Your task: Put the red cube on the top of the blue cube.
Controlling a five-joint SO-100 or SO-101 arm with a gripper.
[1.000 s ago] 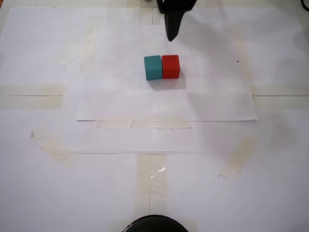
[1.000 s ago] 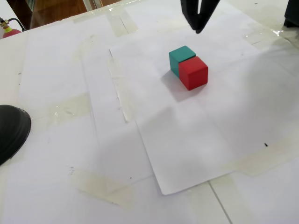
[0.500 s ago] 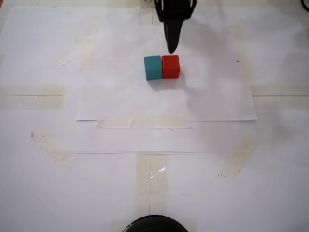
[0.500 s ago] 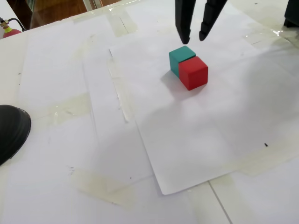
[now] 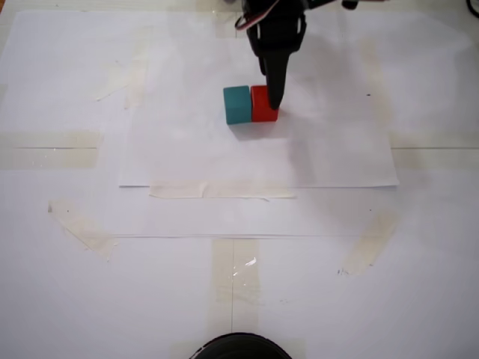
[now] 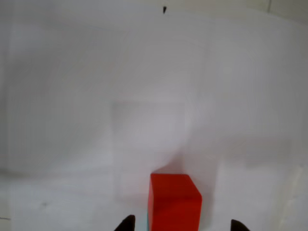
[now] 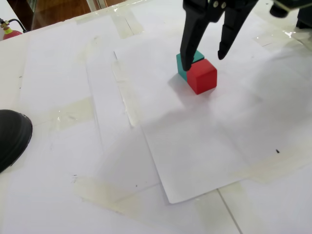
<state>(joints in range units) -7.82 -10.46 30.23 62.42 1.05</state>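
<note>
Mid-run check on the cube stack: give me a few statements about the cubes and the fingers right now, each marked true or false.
1. The red cube sits on top of the blue cube. False: both rest on the paper, side by side and touching.
2. The gripper is open. True: its fingers stand apart in a fixed view.
3. In the wrist view the red cube lies between the two fingertips. True.
4. The gripper has lifted the red cube off the paper. False: the cube is on the paper.
5. In a fixed view the blue cube is left of the red cube. True.
</note>
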